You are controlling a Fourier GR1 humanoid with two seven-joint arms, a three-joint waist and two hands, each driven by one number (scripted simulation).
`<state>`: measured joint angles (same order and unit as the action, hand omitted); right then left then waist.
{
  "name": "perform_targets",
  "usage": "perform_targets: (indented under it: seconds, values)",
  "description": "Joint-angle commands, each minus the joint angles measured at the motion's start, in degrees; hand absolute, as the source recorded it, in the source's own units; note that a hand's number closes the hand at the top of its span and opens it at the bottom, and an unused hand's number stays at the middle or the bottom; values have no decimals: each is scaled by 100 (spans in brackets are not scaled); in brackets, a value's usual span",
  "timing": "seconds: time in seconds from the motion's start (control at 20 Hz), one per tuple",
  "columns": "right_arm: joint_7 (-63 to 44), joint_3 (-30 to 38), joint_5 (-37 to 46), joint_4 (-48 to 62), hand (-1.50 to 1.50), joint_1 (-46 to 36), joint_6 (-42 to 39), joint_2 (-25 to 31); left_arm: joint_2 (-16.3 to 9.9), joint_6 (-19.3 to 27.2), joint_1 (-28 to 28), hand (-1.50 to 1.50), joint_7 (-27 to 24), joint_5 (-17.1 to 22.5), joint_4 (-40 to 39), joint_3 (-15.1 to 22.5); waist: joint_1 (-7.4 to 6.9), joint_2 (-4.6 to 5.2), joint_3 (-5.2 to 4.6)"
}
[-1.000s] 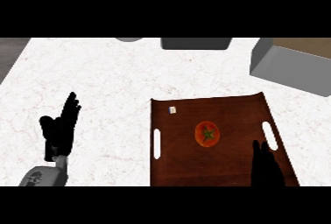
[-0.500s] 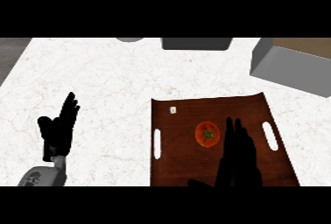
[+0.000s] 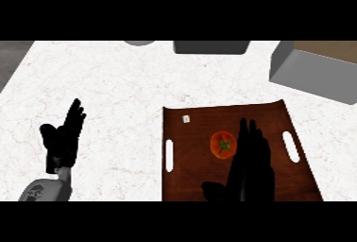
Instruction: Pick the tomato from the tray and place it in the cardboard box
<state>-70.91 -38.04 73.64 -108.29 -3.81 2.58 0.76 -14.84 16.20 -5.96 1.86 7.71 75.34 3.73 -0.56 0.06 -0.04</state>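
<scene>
A red tomato (image 3: 223,144) with a green stem lies on the dark brown tray (image 3: 202,175), near its middle. My right hand (image 3: 250,163) hovers over the tray just right of the tomato, fingers straight and pointing away, thumb low at the left; it is open and holds nothing. The cardboard box (image 3: 317,71), grey-sided with a tan inside, stands at the far right beyond the tray. My left hand (image 3: 64,139) rests open at the left of the counter, fingers up.
A small white tag (image 3: 185,118) lies in the tray's far left corner. A dark grey block (image 3: 210,47) and a grey round thing (image 3: 140,42) sit at the counter's far edge. White marble counter (image 3: 118,94) spreads between my left hand and the tray.
My right hand has moved up and left over the tray, from its right edge to beside the tomato. The left hand and the tomato have not moved.
</scene>
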Motion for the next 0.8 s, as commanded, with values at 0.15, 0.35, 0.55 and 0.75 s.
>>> perform_targets:
  seconds: [0.15, 0.35, 0.55, 0.75]
  values:
    - [-1248, 478, -422, 446, -150, -621, 114, -73, 222, 289, 49, 0, 127, -263, 177, 193, -15, -2, 5]
    - [-1429, 90, -262, 536, -150, -355, 277, -73, 119, -85, -110, 0, -193, -17, -308, -84, 55, -2, -3]
    - [-1429, 497, -527, 781, -150, -782, -69, -73, 236, 84, 156, 0, -317, -178, -55, 37, -18, -10, -1]
    - [-1107, 774, -688, 1131, -150, -677, 162, -73, 128, -155, 149, 0, -287, -87, -185, -45, 8, -2, 2]
